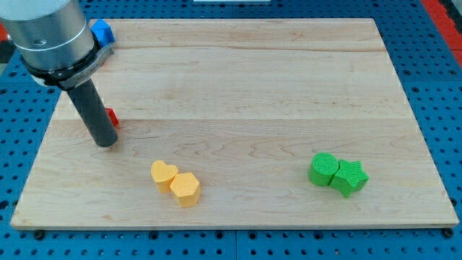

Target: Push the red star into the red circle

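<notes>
My tip (pixel 106 142) rests on the wooden board (pixel 238 79) at the view's left. A small piece of a red block (pixel 112 117) shows just right of the rod, mostly hidden behind it; its shape cannot be made out. I see only this one red block; a second red block does not show. The tip is just below and left of the red piece, very close to it.
A blue block (pixel 102 31) sits at the top left corner, partly behind the arm. A yellow heart (pixel 163 173) and a yellow hexagon (pixel 185 188) touch at the bottom centre-left. A green circle (pixel 323 168) and a green star (pixel 350 177) touch at the bottom right.
</notes>
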Controlling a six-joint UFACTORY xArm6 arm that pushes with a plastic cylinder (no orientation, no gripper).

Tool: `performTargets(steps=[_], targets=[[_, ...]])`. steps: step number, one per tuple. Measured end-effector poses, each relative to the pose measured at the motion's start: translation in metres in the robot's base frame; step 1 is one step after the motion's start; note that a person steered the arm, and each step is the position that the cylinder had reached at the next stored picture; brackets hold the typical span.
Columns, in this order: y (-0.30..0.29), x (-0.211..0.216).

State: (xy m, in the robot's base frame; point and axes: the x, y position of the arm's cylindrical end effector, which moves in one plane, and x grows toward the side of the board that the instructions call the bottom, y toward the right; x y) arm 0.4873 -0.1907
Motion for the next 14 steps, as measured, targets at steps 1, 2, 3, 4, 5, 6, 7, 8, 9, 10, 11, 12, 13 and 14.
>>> performTargets(steps=[1, 2, 3, 4, 5, 6, 7, 8, 9, 10, 11, 12, 13, 14], targets=[[-0.03, -0.008], [-0.031, -0.044], [-0.017, -0.05], [0.0, -0.058], [0.027, -0.078], [0.027, -0.098], [0.017, -0.105], [-0.013, -0.108], [-0.033, -0.108], [-0.026, -0.101], [-0.02, -0.069], [-0.054, -0.055], [-0.062, -0.07], [-0.062, -0.077]])
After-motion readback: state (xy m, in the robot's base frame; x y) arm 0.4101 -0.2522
